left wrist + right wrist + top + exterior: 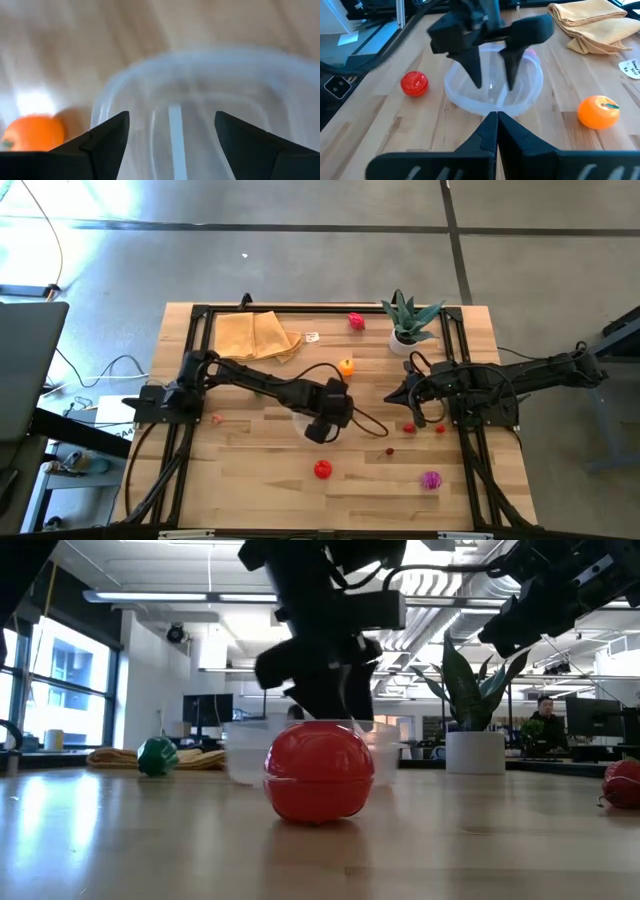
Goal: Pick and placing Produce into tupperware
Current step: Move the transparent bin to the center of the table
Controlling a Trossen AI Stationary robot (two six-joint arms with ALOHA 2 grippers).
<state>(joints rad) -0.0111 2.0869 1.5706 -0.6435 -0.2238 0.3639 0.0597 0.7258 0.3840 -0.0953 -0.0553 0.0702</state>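
Clear plastic marks your target: the tupperware (pixel 492 85) sits near the middle of the tabletop (pixel 250 470), and your left claw (pixel 492 75) hangs over it with its fingers spread wide, tips pointing down inside the rim and holding nothing. Just beside the container lies an orange fruit (pixel 598 112), and a red ball (pixel 414 83) rests closer to the near edge. Your right claw (pixel 496 125) waits toward the right edge, fingers pressed together and empty. A tan cloth (pixel 255 335) lies at the far left corner.
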